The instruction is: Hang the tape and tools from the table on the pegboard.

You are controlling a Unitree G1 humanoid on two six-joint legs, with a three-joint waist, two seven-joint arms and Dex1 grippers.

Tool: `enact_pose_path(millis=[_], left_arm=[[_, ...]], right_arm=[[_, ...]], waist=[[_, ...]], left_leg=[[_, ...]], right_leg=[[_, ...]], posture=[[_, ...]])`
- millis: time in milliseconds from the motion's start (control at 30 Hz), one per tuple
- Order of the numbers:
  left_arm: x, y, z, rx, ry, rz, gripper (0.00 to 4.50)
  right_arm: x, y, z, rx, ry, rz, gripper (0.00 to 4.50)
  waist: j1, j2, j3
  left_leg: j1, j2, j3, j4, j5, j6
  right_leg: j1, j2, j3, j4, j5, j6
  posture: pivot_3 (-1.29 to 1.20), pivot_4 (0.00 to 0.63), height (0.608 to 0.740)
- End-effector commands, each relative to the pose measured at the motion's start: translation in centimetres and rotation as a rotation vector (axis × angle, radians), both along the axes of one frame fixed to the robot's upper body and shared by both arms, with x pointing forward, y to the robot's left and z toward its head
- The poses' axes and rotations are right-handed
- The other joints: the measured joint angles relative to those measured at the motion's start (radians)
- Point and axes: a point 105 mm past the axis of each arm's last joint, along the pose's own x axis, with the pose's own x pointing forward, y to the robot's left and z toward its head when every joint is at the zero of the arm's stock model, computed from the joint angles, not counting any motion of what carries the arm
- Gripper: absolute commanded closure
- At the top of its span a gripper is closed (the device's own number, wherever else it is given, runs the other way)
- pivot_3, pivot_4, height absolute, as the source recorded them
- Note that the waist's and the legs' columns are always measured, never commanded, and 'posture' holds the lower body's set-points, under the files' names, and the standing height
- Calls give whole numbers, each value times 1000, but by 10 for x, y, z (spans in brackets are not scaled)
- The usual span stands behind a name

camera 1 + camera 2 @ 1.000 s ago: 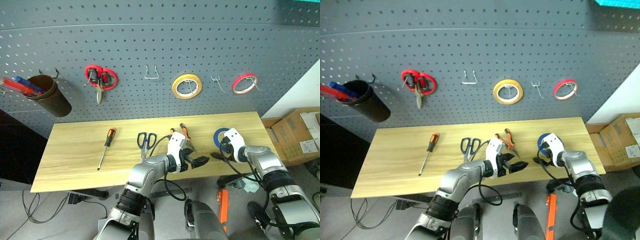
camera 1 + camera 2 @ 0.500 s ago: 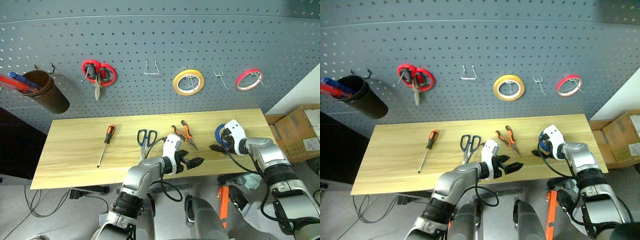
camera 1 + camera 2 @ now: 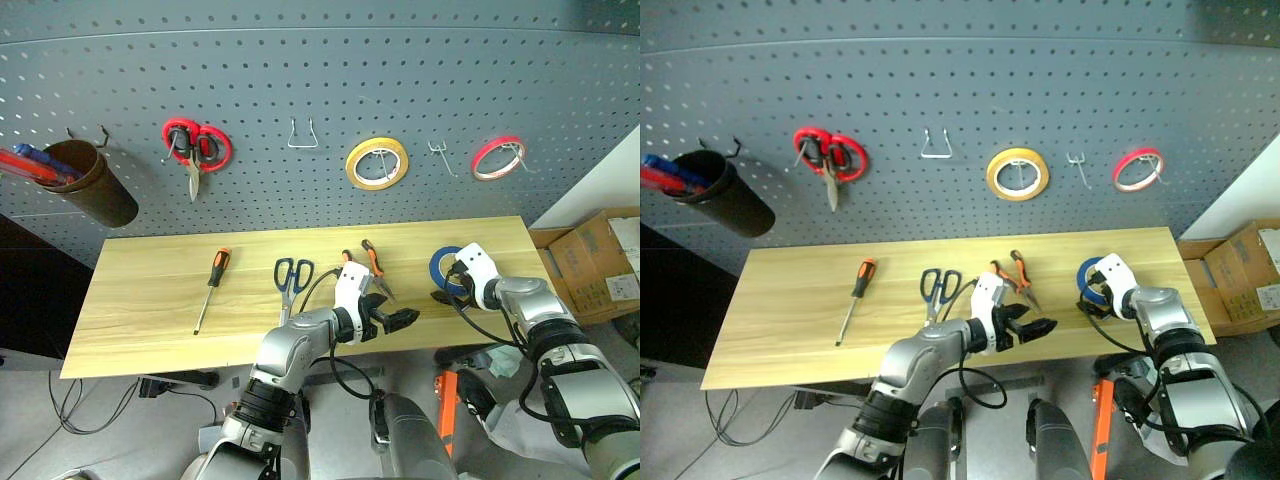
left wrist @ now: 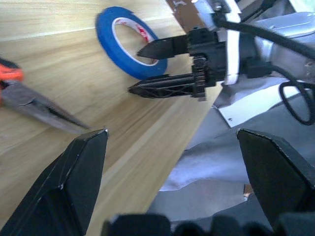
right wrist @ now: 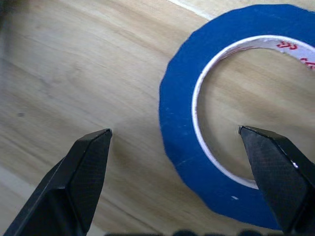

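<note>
Blue tape [image 5: 197, 162] astride one fingertip [image 5: 275, 172]

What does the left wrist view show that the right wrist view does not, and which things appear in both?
Left wrist view alone: the pliers lying on the table, and the right gripper seen from the side, open, one finger over the ring's hole and one outside its wall. Right wrist view alone: that straddle seen close, along the right gripper's own fingers. Both: the blue tape lying flat on the pale wood.

We see a matt pale wooden desk [image 3: 140, 310] with plank grain, smooth blue tape [image 5: 216, 147], matt perforated pegboard [image 3: 320, 90].
</note>
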Motion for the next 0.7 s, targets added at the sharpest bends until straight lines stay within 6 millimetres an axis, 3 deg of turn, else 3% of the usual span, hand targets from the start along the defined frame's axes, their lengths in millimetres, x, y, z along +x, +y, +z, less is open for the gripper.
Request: enact_pose_path(millis=[33, 400, 633, 700], left_arm=[[0, -7, 12, -39, -22, -19, 0], [7, -5, 18, -49, -43, -12, 0], [10, -6, 25, -62, -75, -15, 0], [9, 0, 32, -73, -101, -9, 0]], right_arm=[[-12, -5, -21, -20, 80, -9, 385], [-10, -3, -18, -1, 74, -7, 3843], [-18, 0, -20, -44, 36, 55, 3952], [-26, 6, -11, -60, -43, 75, 3952]], waist=[[0, 0, 0], [0, -1, 1], [0, -1, 0], [1, -1, 0]], left_leg=[[0, 0, 0, 0, 0, 0], [0, 0, 0, -1, 0, 0], [0, 0, 0, -1, 0, 0], [0, 0, 0, -1, 0, 0]], right_leg=[[0, 0, 0, 0, 0, 0], [0, 0, 0, 0, 0, 0], [0, 0, 0, -1, 0, 0], [0, 0, -1, 0, -1, 1]], posture=[[127, 335, 740], [119, 322, 740], [111, 300, 740], [105, 280, 740]])
